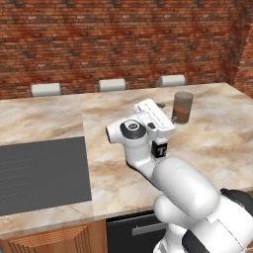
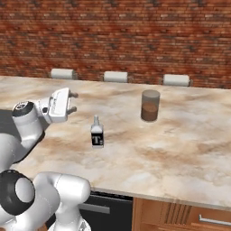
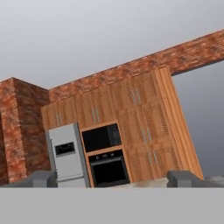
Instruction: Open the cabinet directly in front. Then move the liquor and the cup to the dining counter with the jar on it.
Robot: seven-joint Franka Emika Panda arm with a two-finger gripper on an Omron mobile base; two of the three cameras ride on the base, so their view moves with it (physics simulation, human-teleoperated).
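Left base view, left to right: a dark grey inset panel (image 1: pixel 42 174) is set in the dining counter (image 1: pixel 217 143) near its front edge; the white arm rises from the lower right, and behind its hand stands the jar (image 1: pixel 182 106), upright, toward the counter's far right. Part of the liquor (image 1: pixel 159 149) shows just past the arm's wrist, its black-marked label visible. Three pale chair backs (image 1: pixel 112 84) line the far edge below the brick wall (image 1: pixel 123 39).

Right base view, left to right: the gripper (image 2: pixel 72 102) is raised above the counter's left part, its jaws spread wide and holding nothing, fingers pointing right. The liquor (image 2: pixel 96 133) stands upright on the marble, apart from the gripper, to its right and nearer the front edge. The jar (image 2: pixel 150 105) stands well apart from the bottle, farther back and to the right. Bare marble lies all around the bottle and on to the right edge. Below the front edge sit a dark appliance front (image 2: pixel 106 208) and wooden base cabinets (image 2: pixel 180 216).

Hand view, left to right: a steel refrigerator (image 3: pixel 66 154), built-in black ovens (image 3: pixel 104 153) and tall wooden cabinet doors (image 3: pixel 144 127) stand across the room; the two finger tips (image 3: pixel 41 178) stand far apart.
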